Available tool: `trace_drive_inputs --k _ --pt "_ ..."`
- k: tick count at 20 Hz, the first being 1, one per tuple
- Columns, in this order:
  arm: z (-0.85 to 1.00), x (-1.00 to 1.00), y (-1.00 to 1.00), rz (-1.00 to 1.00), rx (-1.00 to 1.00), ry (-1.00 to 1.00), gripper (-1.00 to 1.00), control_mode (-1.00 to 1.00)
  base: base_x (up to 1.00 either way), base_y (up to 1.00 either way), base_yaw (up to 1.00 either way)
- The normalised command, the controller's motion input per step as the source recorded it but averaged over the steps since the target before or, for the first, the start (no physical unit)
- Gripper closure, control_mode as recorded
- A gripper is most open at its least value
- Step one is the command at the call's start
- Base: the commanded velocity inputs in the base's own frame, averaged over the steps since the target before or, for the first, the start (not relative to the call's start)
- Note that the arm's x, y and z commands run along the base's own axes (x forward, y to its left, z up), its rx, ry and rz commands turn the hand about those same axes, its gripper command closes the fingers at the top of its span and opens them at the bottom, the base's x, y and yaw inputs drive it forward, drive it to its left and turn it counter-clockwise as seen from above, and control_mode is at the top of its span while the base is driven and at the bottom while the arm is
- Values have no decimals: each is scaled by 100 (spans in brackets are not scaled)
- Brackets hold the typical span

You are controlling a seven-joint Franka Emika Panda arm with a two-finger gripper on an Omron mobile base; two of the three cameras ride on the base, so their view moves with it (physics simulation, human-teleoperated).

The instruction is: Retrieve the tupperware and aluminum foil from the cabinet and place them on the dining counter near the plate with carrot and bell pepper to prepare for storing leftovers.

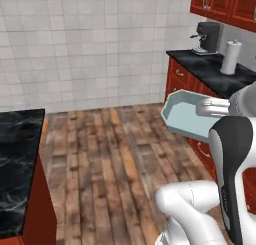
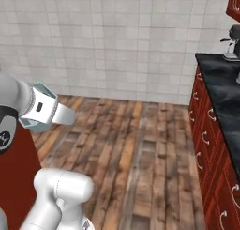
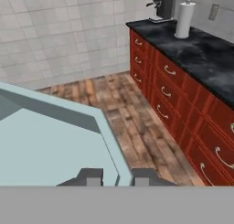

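The tupperware (image 3: pixel 50 145), a pale blue-grey tub with cut corners, hangs in the air over the wooden floor, tilted. My gripper (image 3: pixel 117 178) is shut on its rim, one dark fingertip (image 3: pixel 91 177) inside the tub and the other outside. From the left base view the tupperware (image 1: pixel 182 114) sits in front of my white hand, beside the red drawers. The dining counter (image 1: pixel 17 154), black marble on a red base, lies at the left, well away from the tub. Red wall cabinet doors (image 1: pixel 220 4) hang at the upper right. The aluminum foil, plate, carrot and bell pepper are out of view.
A black worktop (image 1: pixel 215 71) on red drawers (image 3: pixel 183 95) runs along the right wall. On it stand a coffee machine (image 1: pixel 207 36) and a paper towel roll (image 1: pixel 230 56). Bare wooden floor (image 1: pixel 115 154) stretches between the two counters, with a white tiled wall behind.
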Motion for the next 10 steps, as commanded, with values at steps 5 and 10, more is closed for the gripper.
trace_drive_inputs --k 5,10 --pt "0 0 0 0 0 0 100 100 100 -16 35" --pt "0 0 0 0 0 0 100 100 100 -20 37"
